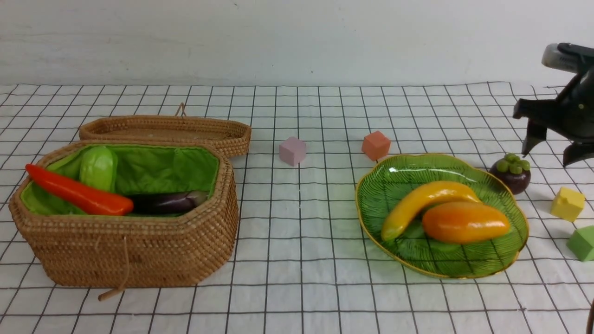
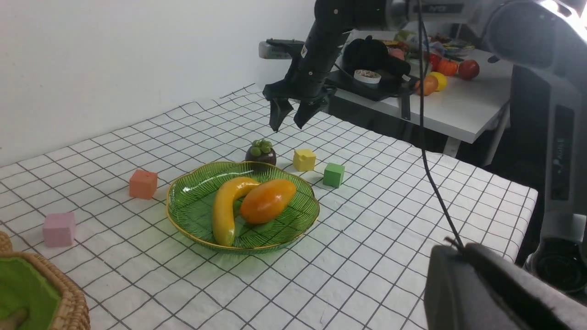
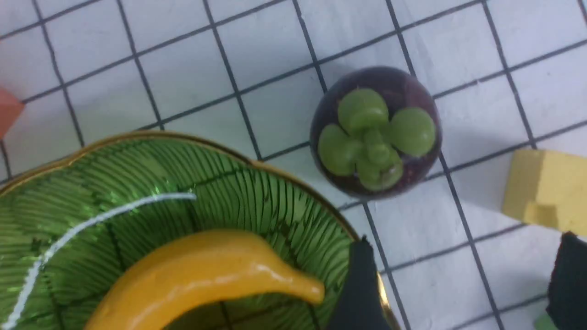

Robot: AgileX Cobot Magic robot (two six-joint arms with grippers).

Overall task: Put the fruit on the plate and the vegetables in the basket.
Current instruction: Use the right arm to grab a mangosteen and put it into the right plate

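- The right hand (image 1: 553,149) is hanging with its jaws apart and nothing between them, above and just to the right of the mangosteen (image 1: 512,172), which is sitting on the surface (image 1: 297,241) just beside the plate (image 1: 468,167), on its far right side.
- The left hand is showing only in its own wrist view; I judge it clenched and empty.
- The mangosteen is round, smooth and dark purple with a knobbly green cap; being a ball, it is likely to roll or squirt out if the jaws are closing off-centre.
- The plate is a shallow, glassy green leaf shape with ribs and a thin yellow rim; a descending jaw could be striking that rim and tipping or shifting it, disturbing the glossy banana (image 1: 420,204) and mango (image 1: 465,222) lying touching each other inside.
- The yellow cube (image 1: 567,203) and green cube (image 1: 582,243) are lying near the mangosteen on its other side; a jaw may be nudging the yellow one.
- The deep woven wicker basket (image 1: 130,255), lined in green cloth, is holding the carrot (image 1: 76,191), eggplant (image 1: 167,202) and ridged gourd (image 1: 98,168); no radish is showing.
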